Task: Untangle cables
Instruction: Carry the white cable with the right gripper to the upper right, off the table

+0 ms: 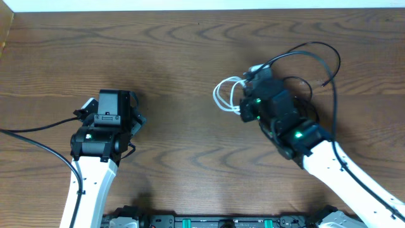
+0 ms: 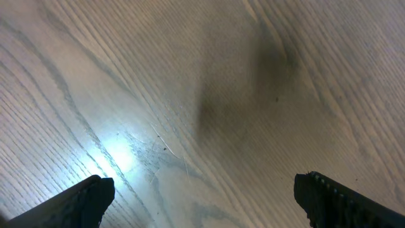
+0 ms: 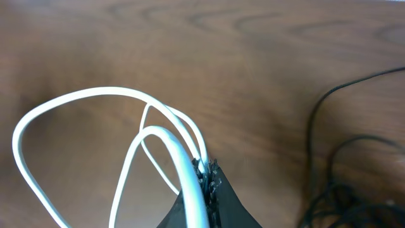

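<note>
The cables lie at the right of the table: a white cable [image 1: 223, 95] in loops, and thin black cables [image 1: 314, 56] arcing behind my right arm. My right gripper [image 1: 242, 110] is shut on the white cable. In the right wrist view the closed tips of the right gripper [image 3: 207, 172] pinch the strands of the white cable [image 3: 82, 95], whose loops fan out to the left, while the black cables [image 3: 314, 114] curl at the right edge. My left gripper [image 1: 117, 96] stands open far to the left, away from the cables. The left wrist view has the left gripper [image 2: 204, 193] over bare wood.
The wooden table [image 1: 183, 57] runs to a pale back edge at the top. A thick black cord [image 1: 31, 136] trails from the left arm toward the left edge. The robot base rail [image 1: 221, 221] lies along the front.
</note>
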You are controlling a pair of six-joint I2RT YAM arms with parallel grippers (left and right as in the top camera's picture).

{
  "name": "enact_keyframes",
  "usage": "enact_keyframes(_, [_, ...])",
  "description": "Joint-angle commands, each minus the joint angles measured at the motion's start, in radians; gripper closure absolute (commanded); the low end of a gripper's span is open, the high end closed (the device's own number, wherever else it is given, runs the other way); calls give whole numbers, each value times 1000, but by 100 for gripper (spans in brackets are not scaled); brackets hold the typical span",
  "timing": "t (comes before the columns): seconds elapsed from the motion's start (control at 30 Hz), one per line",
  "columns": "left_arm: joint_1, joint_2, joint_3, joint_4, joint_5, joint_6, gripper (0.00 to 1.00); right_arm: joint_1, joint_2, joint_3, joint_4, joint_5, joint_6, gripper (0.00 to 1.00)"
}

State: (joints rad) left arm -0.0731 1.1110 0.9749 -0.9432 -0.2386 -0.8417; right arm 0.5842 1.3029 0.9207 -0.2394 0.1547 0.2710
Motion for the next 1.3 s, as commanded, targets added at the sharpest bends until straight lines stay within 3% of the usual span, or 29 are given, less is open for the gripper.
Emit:
enact_keyframes(0.0, [5, 6, -4, -6, -17, -10, 2, -69, -55, 2, 24, -8, 13, 99])
enact_keyframes(0.43, [5, 6, -4, -6, -17, -10, 2, -341, -95, 2, 67, 4, 10, 99])
enact_keyframes(1.27, [5, 6, -4, -6, -17, -10, 2, -901, -76, 2, 308, 5, -216, 99])
